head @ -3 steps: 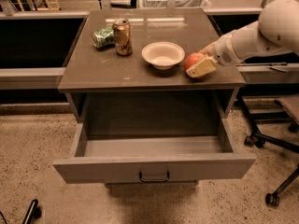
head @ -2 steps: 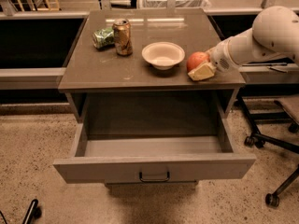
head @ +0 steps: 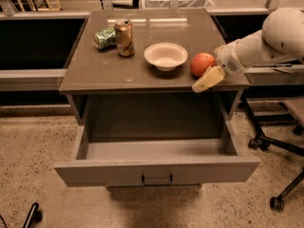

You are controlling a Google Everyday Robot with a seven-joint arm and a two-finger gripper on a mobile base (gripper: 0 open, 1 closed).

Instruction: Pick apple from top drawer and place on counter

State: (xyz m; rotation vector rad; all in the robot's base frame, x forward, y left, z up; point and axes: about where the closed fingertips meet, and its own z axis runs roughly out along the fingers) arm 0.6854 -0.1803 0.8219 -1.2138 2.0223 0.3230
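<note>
Desk (head: 109, 70): flat, glossy grey-brown slab, square-edged, hard surface. The landmark is the white bowl (head: 166, 56) near the middle of its front half.

Top drawer (head: 156, 171): below and in front of the bowl, pulled fully out. It's a wide shallow box, same grey-brown finish, with a small dark metal handle (head: 156, 179) at centre. I see nothing inside it.

My arm (head: 266, 44): smooth white shell, reaching in from the bowl's right side in view.

Bowl: shallow, round, matte white, looks empty.

Apple (head: 202, 63): just right of the bowl, close but not touching. It's round, smooth, red-orange, and sits on the desk near the front edge. No long axis, so approach angle doesn't matter.

Gripper (head: 207, 78): right of the bowl, hard against the apple's front-right side and overhanging the desk's front edge. The apple lies up and left of it, toward the bowl. It's open, not clamped on the apple.

My read: the apple looks placed. The next move is to back off to the right, away from the bowl, without rolling the fruit off the edge.

Gold drink can (head: 124, 37): upright, behind-left of the bowl. Crumpled green can or wrapper (head: 104, 38) lies further left.
</note>
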